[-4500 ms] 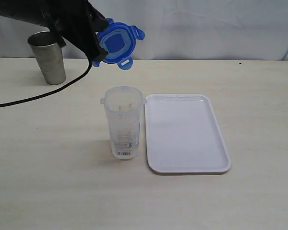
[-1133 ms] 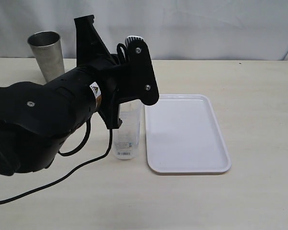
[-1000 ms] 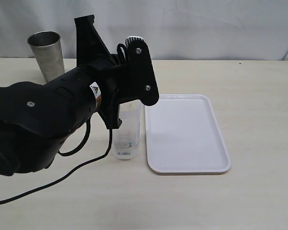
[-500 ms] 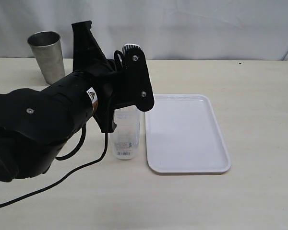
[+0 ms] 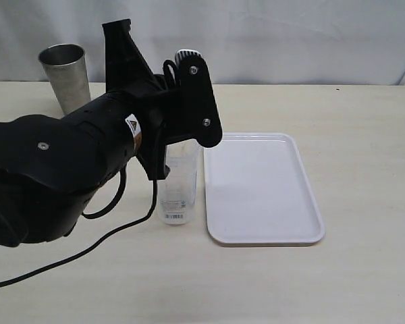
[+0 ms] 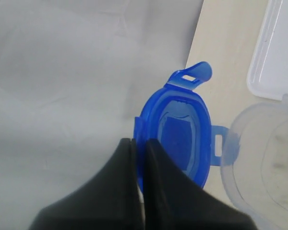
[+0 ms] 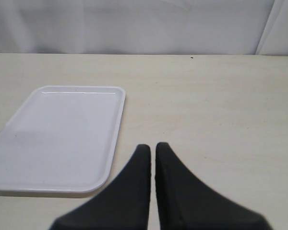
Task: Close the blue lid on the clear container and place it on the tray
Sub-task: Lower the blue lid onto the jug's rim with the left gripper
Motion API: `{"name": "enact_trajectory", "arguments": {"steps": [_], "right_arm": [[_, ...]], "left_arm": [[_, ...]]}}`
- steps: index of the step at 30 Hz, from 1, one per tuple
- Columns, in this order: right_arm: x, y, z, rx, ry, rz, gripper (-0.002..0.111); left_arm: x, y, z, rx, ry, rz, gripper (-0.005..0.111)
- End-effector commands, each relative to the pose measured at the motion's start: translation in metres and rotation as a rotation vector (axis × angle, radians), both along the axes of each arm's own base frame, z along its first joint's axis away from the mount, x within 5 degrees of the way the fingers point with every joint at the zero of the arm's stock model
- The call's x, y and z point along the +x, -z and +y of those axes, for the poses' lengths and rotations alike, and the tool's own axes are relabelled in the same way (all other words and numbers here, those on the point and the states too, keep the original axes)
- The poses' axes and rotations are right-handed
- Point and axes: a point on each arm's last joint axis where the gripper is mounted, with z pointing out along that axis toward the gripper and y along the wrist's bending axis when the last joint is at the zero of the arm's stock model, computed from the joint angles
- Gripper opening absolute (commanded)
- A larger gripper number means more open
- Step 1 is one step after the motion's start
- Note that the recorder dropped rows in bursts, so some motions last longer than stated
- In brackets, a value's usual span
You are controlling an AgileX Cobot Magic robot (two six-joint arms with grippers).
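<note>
Blue lid [image 6: 180, 139] is riding in the left pincer [image 6: 138, 143], whose fingers are pinching shut on one edge of it and holding nothing else.

Working left to right across the exterior view:
- Steel cup [image 5: 66, 74] is standing at the back of the counter [image 5: 364, 121], well apart from the work.
- Left arm [image 5: 88, 162] is leaning in over the clear container [image 5: 179, 192], hiding both the lid and the container's mouth from that camera.
- Container is standing upright, long axis vertical, mouth open, lid not yet on.
- Left wrist view is giving the key relation. The lid is hanging beside the container's rim, not centred over the mouth, with its face tilted rather than level. One flap is touching or just overlapping the rim; cannot tell which.
- Judgement: the coming move is calling for carrying the lid across onto the mouth and levelling it before any pressing down.
- Tray [image 5: 263, 189] is lying flat just beside the container.
- Right pincer [image 7: 153, 148] is hovering shut and empty above the counter, near the tray.

Judgement: the left arm is the nearer one.
</note>
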Motion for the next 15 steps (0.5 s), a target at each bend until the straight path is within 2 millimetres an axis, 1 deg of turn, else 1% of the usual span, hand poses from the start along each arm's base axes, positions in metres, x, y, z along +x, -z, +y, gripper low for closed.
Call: {"name": "enact_trajectory", "arguments": {"steps": [1, 8, 15], "right_arm": [[0.000, 0.000, 0.000, 0.003, 0.003, -0.006, 0.004], [0.000, 0.000, 0.000, 0.003, 0.003, -0.006, 0.004], [0.000, 0.000, 0.000, 0.003, 0.003, -0.006, 0.004]], "left_arm": [[0.000, -0.002, -0.001, -0.016, -0.006, -0.006, 0.000], [0.000, -0.003, 0.000, -0.012, -0.017, -0.016, 0.000], [-0.012, -0.005, -0.008, 0.013, -0.001, -0.050, 0.000]]}}
